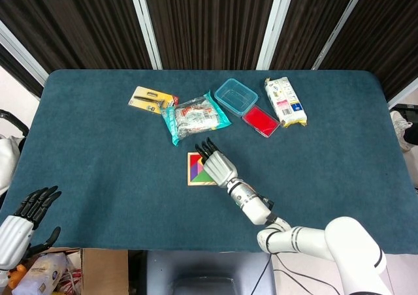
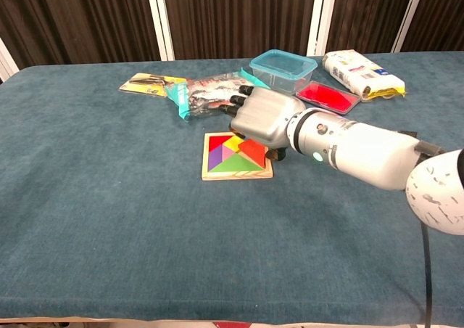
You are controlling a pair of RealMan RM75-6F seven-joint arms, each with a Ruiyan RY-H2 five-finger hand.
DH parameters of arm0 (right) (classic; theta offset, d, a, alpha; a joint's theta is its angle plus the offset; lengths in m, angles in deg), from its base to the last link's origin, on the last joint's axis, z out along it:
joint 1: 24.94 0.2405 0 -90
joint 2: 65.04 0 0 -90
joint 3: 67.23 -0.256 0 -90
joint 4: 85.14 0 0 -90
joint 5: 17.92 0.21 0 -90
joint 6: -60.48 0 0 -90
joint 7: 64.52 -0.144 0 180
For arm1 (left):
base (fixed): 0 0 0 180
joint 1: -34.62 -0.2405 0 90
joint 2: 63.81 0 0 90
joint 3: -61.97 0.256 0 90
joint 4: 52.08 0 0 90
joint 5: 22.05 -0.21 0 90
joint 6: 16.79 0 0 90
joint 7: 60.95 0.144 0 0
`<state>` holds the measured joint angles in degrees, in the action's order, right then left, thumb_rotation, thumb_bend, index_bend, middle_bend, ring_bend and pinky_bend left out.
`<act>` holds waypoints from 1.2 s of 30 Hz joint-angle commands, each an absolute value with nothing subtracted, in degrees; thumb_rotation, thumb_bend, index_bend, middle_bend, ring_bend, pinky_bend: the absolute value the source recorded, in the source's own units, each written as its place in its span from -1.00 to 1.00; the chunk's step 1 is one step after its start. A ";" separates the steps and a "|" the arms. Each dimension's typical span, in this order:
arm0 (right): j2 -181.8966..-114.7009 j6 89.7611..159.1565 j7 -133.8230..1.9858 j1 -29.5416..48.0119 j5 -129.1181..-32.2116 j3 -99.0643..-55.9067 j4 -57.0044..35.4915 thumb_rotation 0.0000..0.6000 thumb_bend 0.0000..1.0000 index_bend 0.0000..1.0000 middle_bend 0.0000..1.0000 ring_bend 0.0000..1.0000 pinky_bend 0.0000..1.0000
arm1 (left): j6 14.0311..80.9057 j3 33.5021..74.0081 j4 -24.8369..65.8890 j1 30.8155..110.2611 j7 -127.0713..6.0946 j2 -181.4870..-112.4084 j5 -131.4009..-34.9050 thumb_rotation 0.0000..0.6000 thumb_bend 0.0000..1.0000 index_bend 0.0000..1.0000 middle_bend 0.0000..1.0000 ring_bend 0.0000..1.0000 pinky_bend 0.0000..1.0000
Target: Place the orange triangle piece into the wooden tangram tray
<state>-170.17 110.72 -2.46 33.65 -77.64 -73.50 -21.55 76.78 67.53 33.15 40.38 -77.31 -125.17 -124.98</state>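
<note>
My right hand (image 2: 262, 115) hovers palm down over the far right part of the wooden tangram tray (image 2: 235, 174), its dark fingers (image 2: 237, 99) stretched forward and close together. I cannot tell whether it holds or presses anything, since the palm hides what is under it. The orange triangle piece (image 2: 251, 150) shows just below the heel of that hand, lying in the tray's right side beside the green, purple, yellow and pink pieces. Just beyond my fingertips lies a crinkled teal snack bag (image 2: 205, 96), and further off to their left a yellow card package (image 2: 148, 85). To the right of my hand sit a clear blue-rimmed container (image 2: 283, 68), a red lid (image 2: 328, 96) and a white packet (image 2: 362, 74), all on the blue table (image 2: 109, 219). My left hand (image 1: 26, 218) waits well apart at the near left edge, fingers spread, holding nothing.
</note>
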 commanded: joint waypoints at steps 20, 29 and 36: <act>-165.52 112.81 -5.51 32.34 -80.94 -72.22 -15.67 1.00 -0.13 -0.15 -1.00 -1.00 -1.00 | 76.87 67.55 33.02 40.34 -77.33 -125.18 -125.00 1.00 -0.09 -1.00 -0.95 -0.90 -0.77; -163.36 114.30 -8.93 30.15 -81.91 -71.71 -14.39 1.00 -0.10 -0.15 -1.00 -1.00 -1.00 | 77.23 67.64 33.05 40.11 -77.27 -125.20 -125.10 1.00 -0.09 -1.00 -0.95 -0.90 -0.77; -162.03 115.11 -12.25 28.53 -83.46 -70.81 -13.94 1.00 -0.01 -0.16 -1.00 -1.00 -1.00 | 77.10 67.52 33.02 40.24 -77.44 -125.13 -124.95 1.00 -0.09 -1.00 -0.95 -0.90 -0.77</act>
<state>-162.52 114.85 -11.14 29.14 -83.12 -71.10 -14.04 77.23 67.58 32.92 40.15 -77.43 -125.18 -125.00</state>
